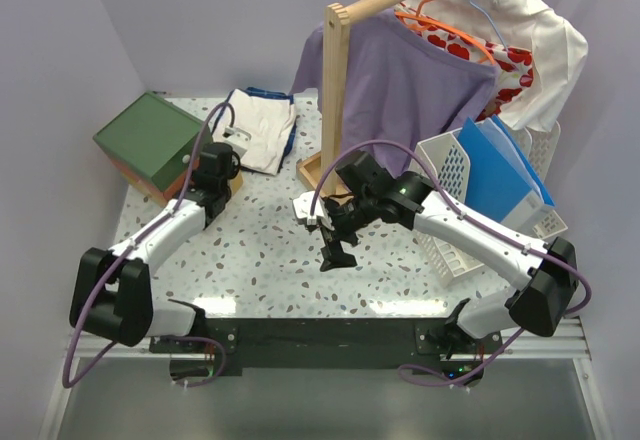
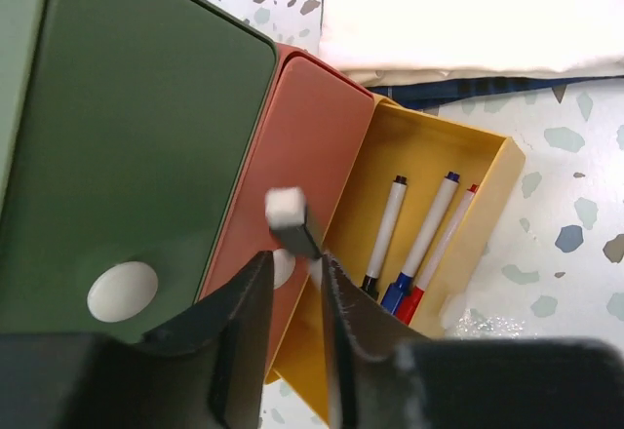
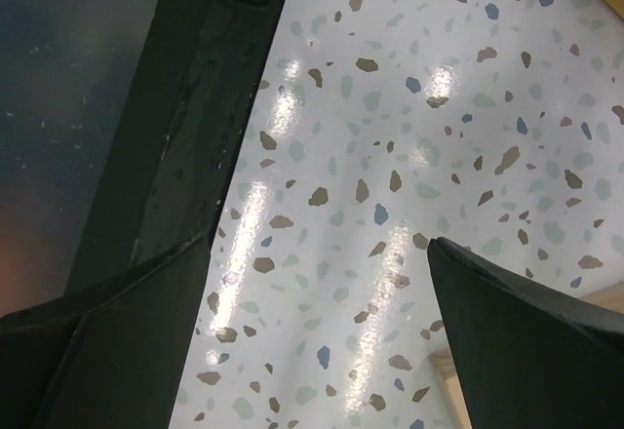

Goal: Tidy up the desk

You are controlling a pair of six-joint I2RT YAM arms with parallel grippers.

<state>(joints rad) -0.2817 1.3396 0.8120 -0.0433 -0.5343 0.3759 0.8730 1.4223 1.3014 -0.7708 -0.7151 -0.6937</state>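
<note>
The counter (image 1: 270,260) spreads under both arms, glossy white with dark flecks. It carries a green box (image 2: 127,136) at its far left, a folded cloth (image 2: 468,10) beside that, and a clothes rack (image 1: 337,90) and a white basket (image 1: 450,175) to the right. It is hard, stiff and slick, so it is not something to grip. Small things will likely slide or roll on it, and it will not give under a push.

The left pincer (image 2: 294,263) hangs over the box's drawers with its jaws only narrowly apart. A short dark stick (image 2: 286,210) with a white end, probably a pen or marker, stands between them. I cannot tell whether the stick is pinched or already free. Below it the yellow drawer (image 2: 492,205) stands pulled out from under the red drawer (image 2: 292,146), with three markers (image 2: 429,234) lying side by side in it.

The stick looks light, rigid and smooth, so it is apt to slip or swivel in the jaws. A hold across the middle of its barrel should keep it level. The drawer is probably thin plastic and light. A flat push on its front wall should suit it better than a pinch. The cloth is soft and will sag, so it wants gathering at a folded edge.

The right pincer (image 3: 322,242) hangs high over bare counter, jaws wide, holding nothing.
</note>
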